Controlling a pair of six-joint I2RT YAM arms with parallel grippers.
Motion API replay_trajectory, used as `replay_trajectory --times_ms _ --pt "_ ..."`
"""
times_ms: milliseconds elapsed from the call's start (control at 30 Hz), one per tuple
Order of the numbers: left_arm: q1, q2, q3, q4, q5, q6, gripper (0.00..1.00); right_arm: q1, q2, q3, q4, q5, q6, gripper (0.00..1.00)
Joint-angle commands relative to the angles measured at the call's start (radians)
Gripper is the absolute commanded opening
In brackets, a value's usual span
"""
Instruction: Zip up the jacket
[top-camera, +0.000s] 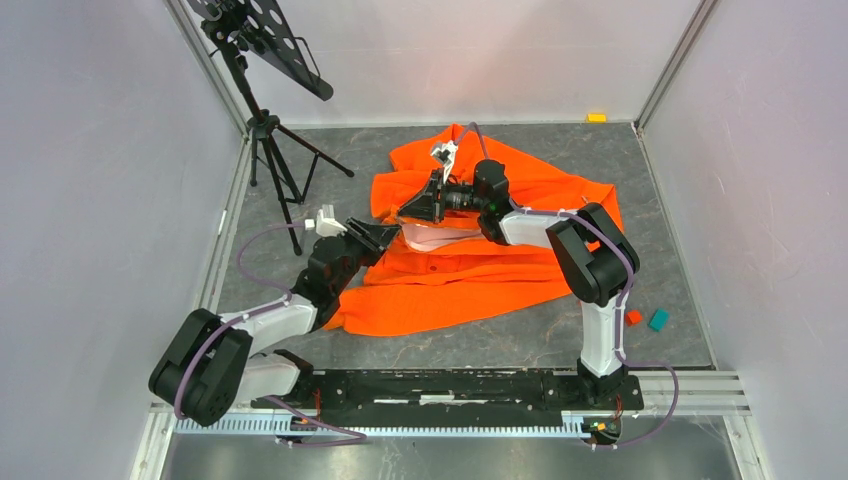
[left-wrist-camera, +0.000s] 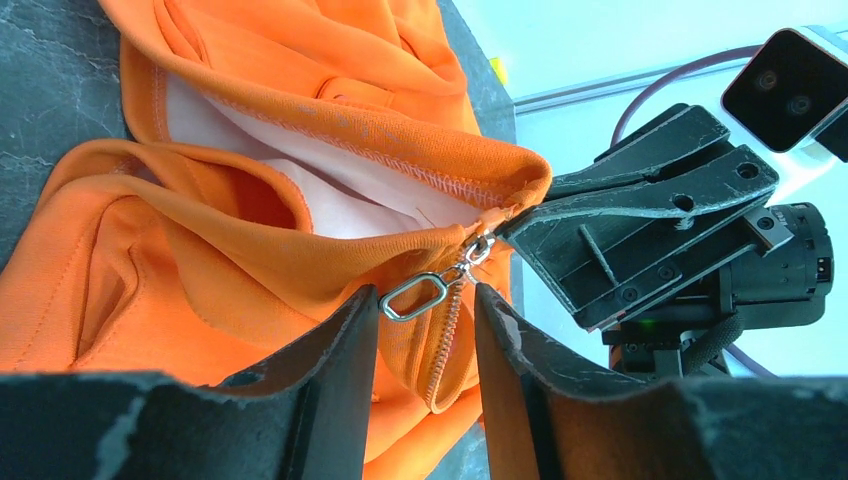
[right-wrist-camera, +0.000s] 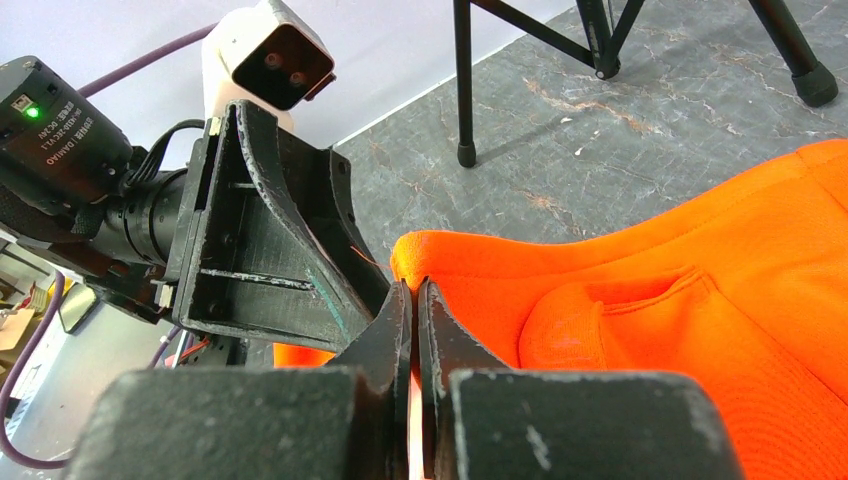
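One jacket (top-camera: 470, 280) with one zipper pull (left-wrist-camera: 415, 297) lies on the desk (top-camera: 500, 340). One black stand (top-camera: 262, 125) is at ten o'clock. There are three small blocks: one yellow block (top-camera: 597, 117) at one o'clock, and one red block (top-camera: 633, 317) and one teal block (top-camera: 658, 320) at four o'clock.

Seen from above, the zipper on the jacket (top-camera: 500, 270) is too small to make out, and the left arm covers its near left edge. The music stand (top-camera: 268, 45) is cut off by the top edge. In the left wrist view, the zipper (left-wrist-camera: 448, 335) runs down in plain sight between the fingers of the left pincer (left-wrist-camera: 425, 292). The right pincer (right-wrist-camera: 413, 292) has its fingers pressed together, hiding all but a sliver of the fabric between them.
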Motion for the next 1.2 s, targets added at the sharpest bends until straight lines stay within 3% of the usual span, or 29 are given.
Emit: replay_trajectory --times_ms 0,733,1167 --pt "0.004 -0.005 -0.019 0.127 -0.030 -0.049 0.46 0.002 -0.025 0.000 0.069 -0.001 0.006 0.00" --pt "0.004 0.035 -0.029 0.176 -0.012 -0.081 0.30 0.002 -0.029 0.003 0.050 -0.001 -0.012 0.00" --pt "0.004 0.062 -0.015 0.160 -0.011 -0.096 0.39 0.002 -0.029 0.003 0.047 -0.001 -0.013 0.00"
